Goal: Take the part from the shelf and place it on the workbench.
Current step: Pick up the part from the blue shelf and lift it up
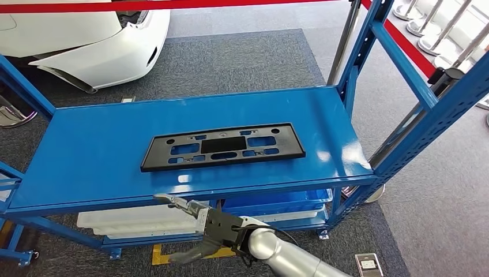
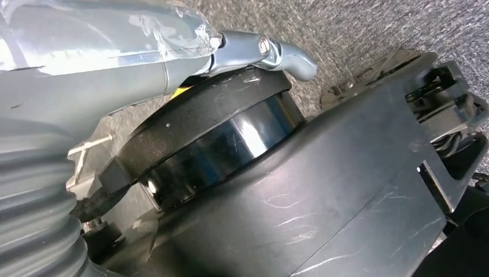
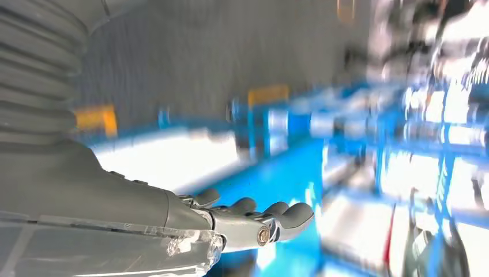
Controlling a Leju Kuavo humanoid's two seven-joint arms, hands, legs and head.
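Right hand [image 1: 199, 228] below shelf [image 1: 86, 156], fingers [image 1: 167, 199] spread

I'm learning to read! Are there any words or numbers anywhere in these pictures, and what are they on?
None can be read.
The small device on the floor: whatever is on its face is too small to read.
The black part on the blue shelf: no writing shows on it.
The right wrist view past the right hand is too blurred for any words.

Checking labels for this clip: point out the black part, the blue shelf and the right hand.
black part [image 1: 223, 146]: head view, its solid centre panel.
blue shelf [image 1: 86, 156]: head view, bare top surface, left of the part.
right hand [image 1: 216, 228]: head view, its dark palm.
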